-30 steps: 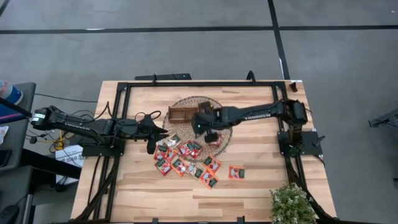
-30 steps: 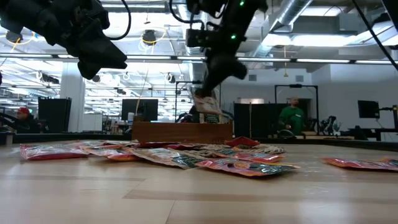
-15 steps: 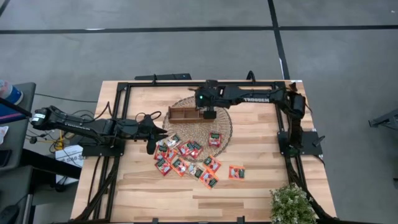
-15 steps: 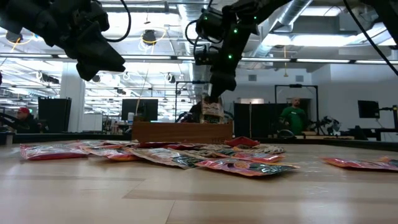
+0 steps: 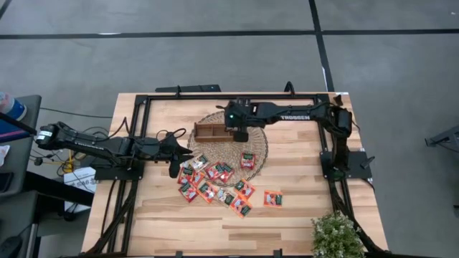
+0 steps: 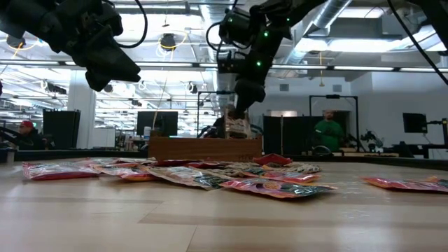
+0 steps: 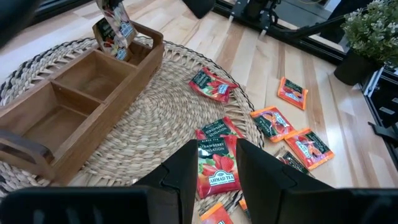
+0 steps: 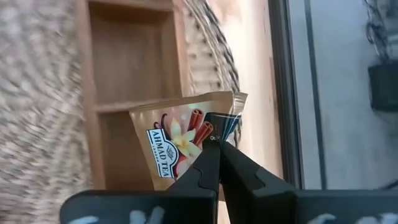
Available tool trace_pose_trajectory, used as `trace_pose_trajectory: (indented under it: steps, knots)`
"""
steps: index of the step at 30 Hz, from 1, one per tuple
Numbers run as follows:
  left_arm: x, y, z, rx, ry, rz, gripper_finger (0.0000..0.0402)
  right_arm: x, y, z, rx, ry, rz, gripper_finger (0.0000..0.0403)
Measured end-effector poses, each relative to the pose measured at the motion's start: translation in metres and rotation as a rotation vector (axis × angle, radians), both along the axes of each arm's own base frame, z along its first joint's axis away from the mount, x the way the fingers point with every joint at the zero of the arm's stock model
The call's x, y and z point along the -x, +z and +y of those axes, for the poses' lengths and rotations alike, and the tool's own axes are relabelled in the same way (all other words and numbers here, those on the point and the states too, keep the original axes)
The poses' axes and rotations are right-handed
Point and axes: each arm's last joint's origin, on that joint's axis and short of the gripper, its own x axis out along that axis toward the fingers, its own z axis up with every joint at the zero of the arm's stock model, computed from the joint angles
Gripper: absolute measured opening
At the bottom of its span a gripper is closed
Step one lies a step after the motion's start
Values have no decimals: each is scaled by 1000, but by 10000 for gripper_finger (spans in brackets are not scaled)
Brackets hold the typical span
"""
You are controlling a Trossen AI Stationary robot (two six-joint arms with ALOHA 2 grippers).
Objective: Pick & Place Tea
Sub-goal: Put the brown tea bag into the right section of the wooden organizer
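My right gripper (image 8: pixel 214 146) is clamped on a beige vanilla-print tea sachet (image 8: pixel 180 140), holding it over the right-end compartment of the brown three-compartment wooden tray (image 5: pixel 212 131), which sits on the far side of the round woven mat (image 5: pixel 254 154). The red-orange tea sachets (image 5: pixel 215 183) lie scattered across the mat's near edge and the light wooden table (image 5: pixel 301 172). My left gripper (image 7: pixel 217 165) hovers left of them, fingers apart, holding nothing.

Tea sachets (image 7: pixel 217 163) beside wooden tray (image 7: pixel 74 99)
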Motion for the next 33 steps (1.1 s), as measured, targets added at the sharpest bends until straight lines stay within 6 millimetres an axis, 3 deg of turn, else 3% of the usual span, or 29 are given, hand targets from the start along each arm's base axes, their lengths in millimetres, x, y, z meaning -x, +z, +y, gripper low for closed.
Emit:
trace_pose_trajectory:
  steps: [8, 20, 33]
  knots:
    - [0, 0, 0, 1, 0, 0, 101, 2, -12, 0, 13, -20, 4, 0]
    - [0, 0, 0, 1, 1, 0, 101, 3, -15, 0, 44, 3, 24, 2]
    - [0, 0, 0, 1, 2, 0, 101, 3, -15, 0, 43, 7, 24, 47]
